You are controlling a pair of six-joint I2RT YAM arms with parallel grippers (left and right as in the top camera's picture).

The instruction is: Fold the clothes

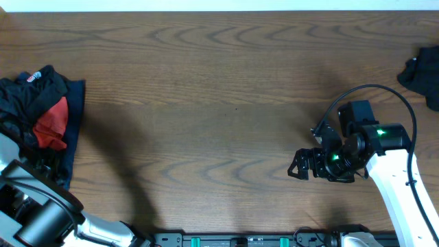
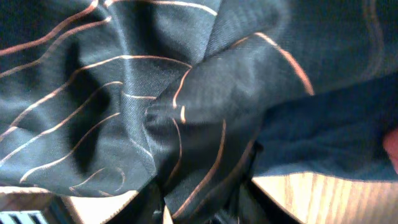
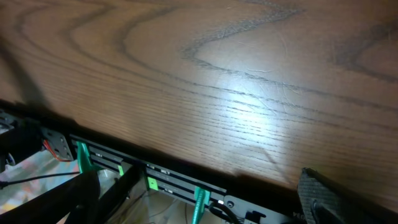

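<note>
Dark wooden table under warm light
Its wavy-grained top carries 1 bright glare patch; a black rail with green clips lines the near edge.

Three heaped tops, one separate dark garment, two robot arms, one table
</note>
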